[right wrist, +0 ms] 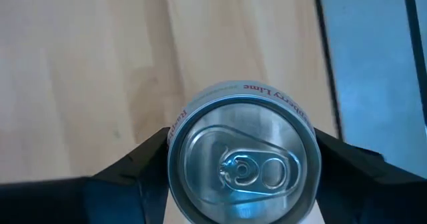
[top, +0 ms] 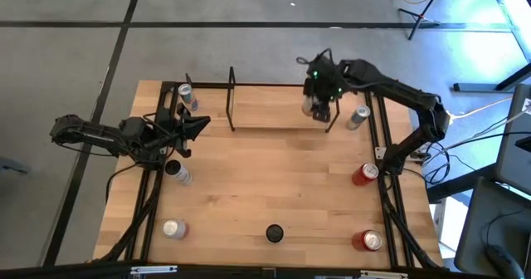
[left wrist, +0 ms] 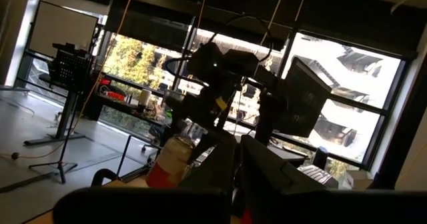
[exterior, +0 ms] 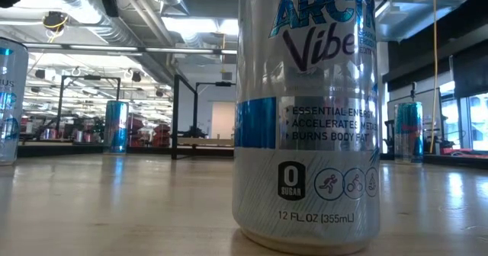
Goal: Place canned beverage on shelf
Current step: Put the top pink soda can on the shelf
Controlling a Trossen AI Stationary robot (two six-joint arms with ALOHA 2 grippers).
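The shelf (top: 278, 117) is a light-wood plank with a black wire frame at each end. It stands at the table's far middle and shows far off in the low view (exterior: 200, 145). My right gripper (top: 319, 106) is over the shelf's right end, shut on a silver canned beverage (right wrist: 243, 164) seen top-on. My left gripper (top: 199, 124) is shut and empty at the table's left, pointing toward the shelf's left frame. In the low view a large can hides my right gripper. My right gripper pinches the can between its two fingers, one on each opposite side of the wall just below the top rim (right wrist: 172, 151). The fingers come from above, pointing down. The can is upright, top up, over light wood; whether its base rests on the plank does not show.
A silver can (top: 189, 96) stands by the shelf's left end and another (top: 358, 115) by its right end. Two red cans (top: 365, 173) (top: 369, 240) stand along the right edge and two silver cans (top: 178, 173) (top: 172, 227) on the left. A silver-and-blue can (exterior: 309, 119) stands at the near edge.
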